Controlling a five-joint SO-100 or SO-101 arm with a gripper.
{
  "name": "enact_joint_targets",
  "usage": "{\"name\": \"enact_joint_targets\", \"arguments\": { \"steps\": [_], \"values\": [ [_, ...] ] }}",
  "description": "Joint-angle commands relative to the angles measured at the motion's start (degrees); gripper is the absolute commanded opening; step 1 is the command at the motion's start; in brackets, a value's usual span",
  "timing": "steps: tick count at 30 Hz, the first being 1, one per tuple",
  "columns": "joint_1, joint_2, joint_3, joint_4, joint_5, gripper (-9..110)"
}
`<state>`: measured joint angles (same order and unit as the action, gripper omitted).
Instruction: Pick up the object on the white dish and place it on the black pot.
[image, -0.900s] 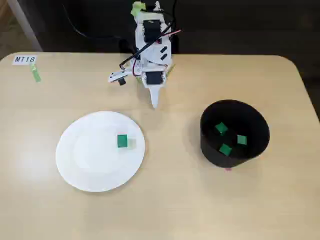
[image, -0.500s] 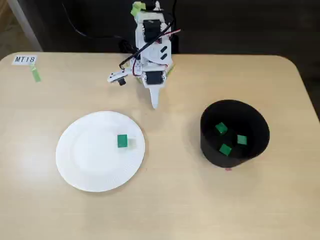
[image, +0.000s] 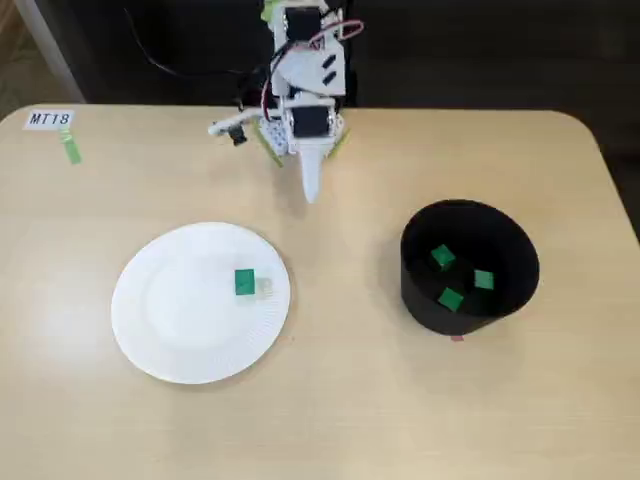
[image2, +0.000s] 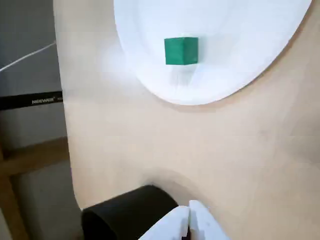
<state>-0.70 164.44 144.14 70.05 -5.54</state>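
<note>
A green block (image: 244, 282) is seen lying flat on the dish (image: 160, 330), right of centre in the fixed view, clear of the ribbed rim, so it can be approached from above. The gripper (image: 310, 191) is held near the arm's base, well apart from the dish, its fingers pressed together on nothing. In the pot (image: 415, 285) three like blocks are already seen, which suggests that repeated transfers are being made
</note>
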Motion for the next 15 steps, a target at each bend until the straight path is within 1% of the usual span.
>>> {"name": "enact_joint_targets", "arguments": {
  "steps": [1, 6, 8, 11, 15],
  "values": [
    [3.1, -7.6, -13.4, 1.5, -0.3, 0],
    [9.8, -15.7, -15.4, 0.9, 3.2, 0],
    [11.2, -20.0, -16.3, 0.1, 3.1, 0],
    [12.9, -25.3, -18.9, 0.0, -0.8, 0],
    [17.0, -27.3, -18.7, -0.4, -6.5, 0]
  ]
}}
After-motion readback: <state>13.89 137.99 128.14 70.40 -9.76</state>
